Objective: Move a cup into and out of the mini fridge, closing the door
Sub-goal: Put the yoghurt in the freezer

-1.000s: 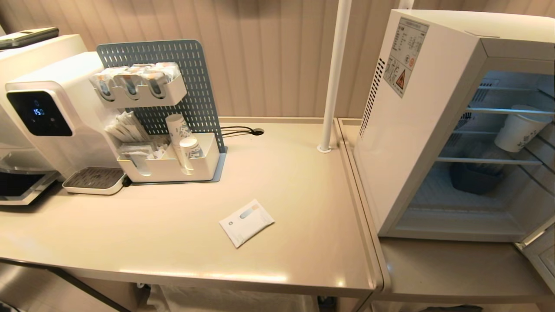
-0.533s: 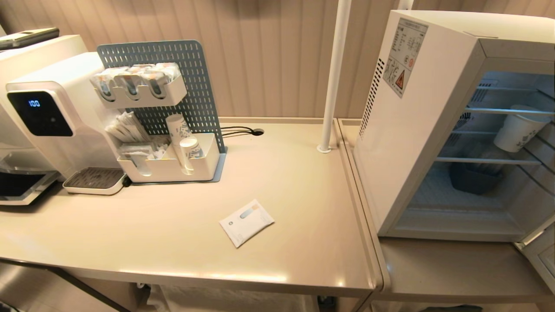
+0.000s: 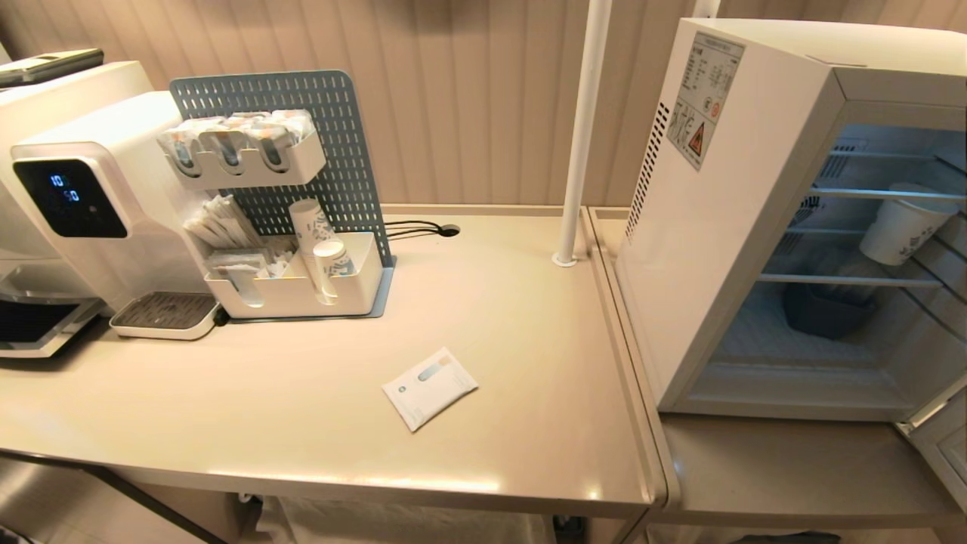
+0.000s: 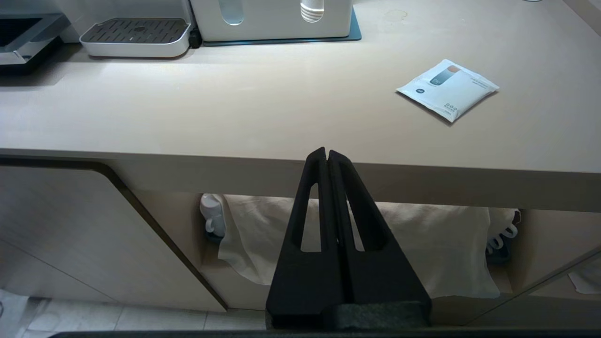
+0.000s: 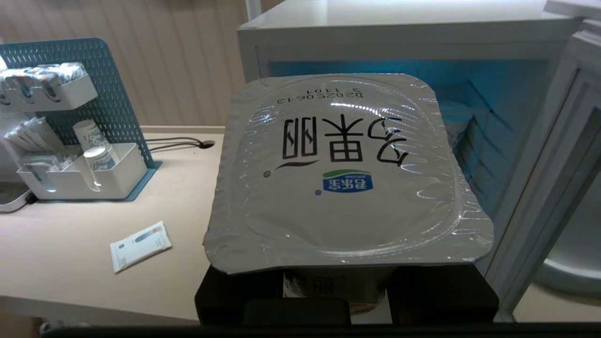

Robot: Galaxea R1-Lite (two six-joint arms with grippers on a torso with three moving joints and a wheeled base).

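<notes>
right wrist view: cup held outside the open fridge

the right gripper (image 5: 335, 293) has its fingers closed partway on the cup (image 5: 345, 171), foil lid up, in front of the fridge (image 3: 725, 196). the door (image 5: 549, 183) stands open just beside the cup. a sachet (image 3: 429, 388) lies on the counter (image 3: 317, 393) well left of the fridge. the left gripper (image 4: 327, 155), fingers pressed together and empty, hangs below the counter's front edge.

Crinkled glossy foil lid on the cup (image 5: 347, 173), matt black plastic gripper fingers (image 4: 324, 206), smooth satin beige counter (image 3: 317, 393), white painted fridge (image 3: 702, 249) casing, thin wire shelves (image 3: 854, 280), perforated blue-grey metal panel (image 3: 332, 136).
</notes>
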